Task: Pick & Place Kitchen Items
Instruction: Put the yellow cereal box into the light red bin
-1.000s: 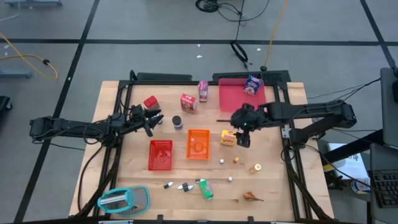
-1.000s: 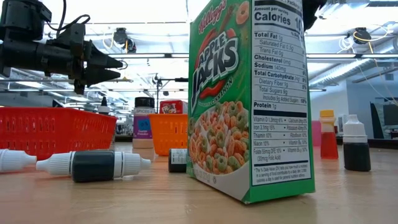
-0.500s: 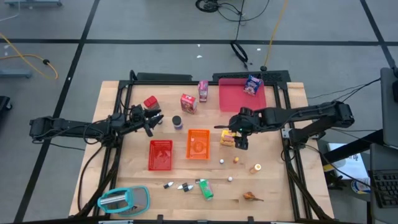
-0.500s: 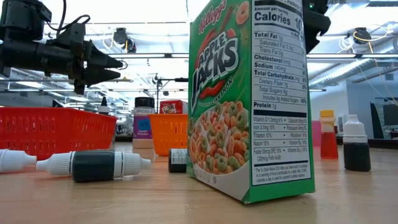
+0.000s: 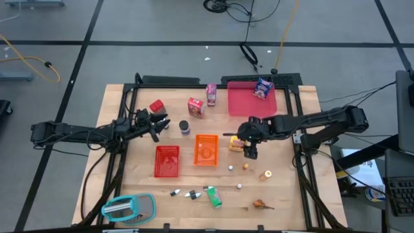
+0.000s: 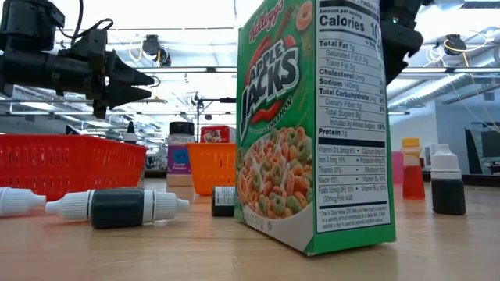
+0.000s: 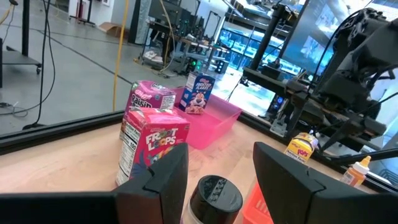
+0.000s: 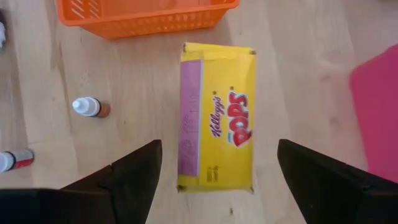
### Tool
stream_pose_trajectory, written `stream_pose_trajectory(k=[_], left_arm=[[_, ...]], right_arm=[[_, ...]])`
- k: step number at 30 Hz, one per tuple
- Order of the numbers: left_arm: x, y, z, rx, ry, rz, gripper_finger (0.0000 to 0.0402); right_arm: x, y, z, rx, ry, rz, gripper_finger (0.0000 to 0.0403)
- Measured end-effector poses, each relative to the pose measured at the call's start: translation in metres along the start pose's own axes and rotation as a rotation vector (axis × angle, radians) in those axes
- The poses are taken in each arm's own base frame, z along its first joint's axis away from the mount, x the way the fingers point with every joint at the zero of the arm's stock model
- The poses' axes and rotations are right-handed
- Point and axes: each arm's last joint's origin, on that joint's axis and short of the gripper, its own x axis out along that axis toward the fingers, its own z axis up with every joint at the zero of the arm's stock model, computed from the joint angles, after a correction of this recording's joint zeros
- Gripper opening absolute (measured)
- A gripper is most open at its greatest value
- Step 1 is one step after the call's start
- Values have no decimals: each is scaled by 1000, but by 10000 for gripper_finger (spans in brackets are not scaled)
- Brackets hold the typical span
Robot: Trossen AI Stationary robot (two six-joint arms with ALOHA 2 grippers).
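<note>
The right gripper hangs above a yellow cereal carton that lies flat on the wooden table, just beside the orange bin. Its fingers are spread, one on each side of the carton in the wrist view, not touching it. The left gripper hovers near the dark can, its fingers partly apart and holding nothing.

Most of the sorting looks undone. One blue carton stands on the flat pink tray. The red bin appears empty, and the orange bin may hold something small, though the overhead view is too coarse to say. Loose on the table are a red carton, a pink carton, a small red box, a green cereal box and tiny bottles. Judging by the wide fingers over the yellow carton, picking it up is the step in hand.
</note>
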Motion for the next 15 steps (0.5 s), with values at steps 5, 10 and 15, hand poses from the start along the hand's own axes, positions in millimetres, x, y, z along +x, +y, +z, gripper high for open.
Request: stream_pose_trajectory(k=[5,10,15], left_arm=[[0,0,0,0,0,0,184],[0,0,0,1,1,-1,184],[0,0,0,1,0,0,184]], right_arm=[[9,0,-3,-3,-35,8,310],[11,0,-5,-5,-35,9,272],[11,0,-5,-5,-31,8,208]])
